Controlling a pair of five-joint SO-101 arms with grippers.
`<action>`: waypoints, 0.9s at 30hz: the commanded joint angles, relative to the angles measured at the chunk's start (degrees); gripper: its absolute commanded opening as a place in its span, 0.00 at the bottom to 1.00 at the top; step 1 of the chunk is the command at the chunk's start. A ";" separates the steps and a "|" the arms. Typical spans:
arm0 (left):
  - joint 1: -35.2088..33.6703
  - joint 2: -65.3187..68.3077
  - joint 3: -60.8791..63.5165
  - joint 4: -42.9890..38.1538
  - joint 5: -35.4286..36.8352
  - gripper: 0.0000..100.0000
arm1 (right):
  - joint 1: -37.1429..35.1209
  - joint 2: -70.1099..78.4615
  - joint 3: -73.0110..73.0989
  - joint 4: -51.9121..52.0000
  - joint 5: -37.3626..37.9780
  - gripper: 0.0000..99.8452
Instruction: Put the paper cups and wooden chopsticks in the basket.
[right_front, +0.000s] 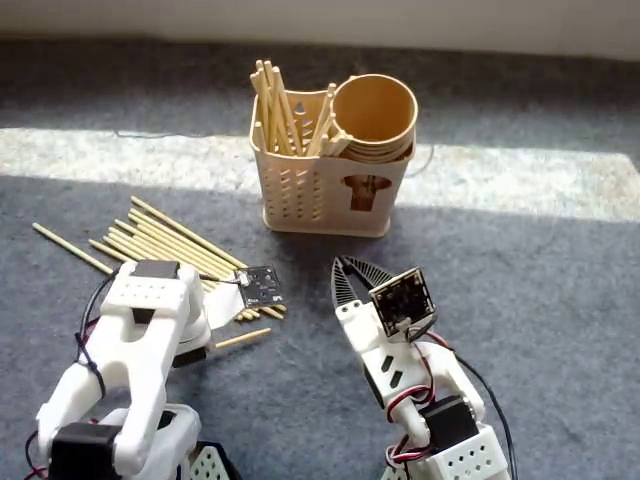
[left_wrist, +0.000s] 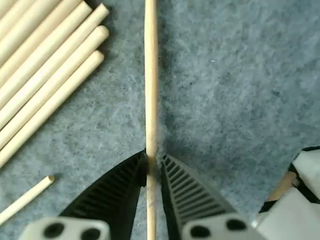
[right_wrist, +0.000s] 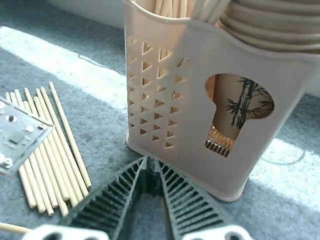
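Observation:
A beige plastic basket (right_front: 300, 195) stands at the back of the carpet with several wooden chopsticks (right_front: 275, 110) and stacked paper cups (right_front: 375, 110) in it. More loose chopsticks (right_front: 165, 245) lie in a bundle on the carpet to the left, under my left arm (right_front: 150, 310). My left gripper (left_wrist: 152, 161) is shut on a single chopstick (left_wrist: 151, 75), which runs straight out past its tips, next to the bundle (left_wrist: 45, 75). My right gripper (right_wrist: 150, 164) is shut with nothing in it, raised and just in front of the basket (right_wrist: 190, 95).
Another chopstick (right_front: 243, 338) lies apart by the left arm. A bright strip of sunlight (right_front: 520, 180) crosses the grey carpet behind the basket. Open carpet stretches to the right of the right arm (right_front: 420, 390).

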 joint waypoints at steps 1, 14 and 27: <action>0.75 -9.71 -0.40 7.21 -0.35 0.00 | 0.84 -0.92 5.23 -0.13 -0.09 0.01; -2.68 -39.69 -0.40 17.49 0.09 0.00 | 0.92 -0.92 5.23 -0.13 -0.09 0.01; -10.77 -40.66 -2.42 10.29 16.09 0.00 | 0.92 -0.92 5.23 -0.13 -0.09 0.01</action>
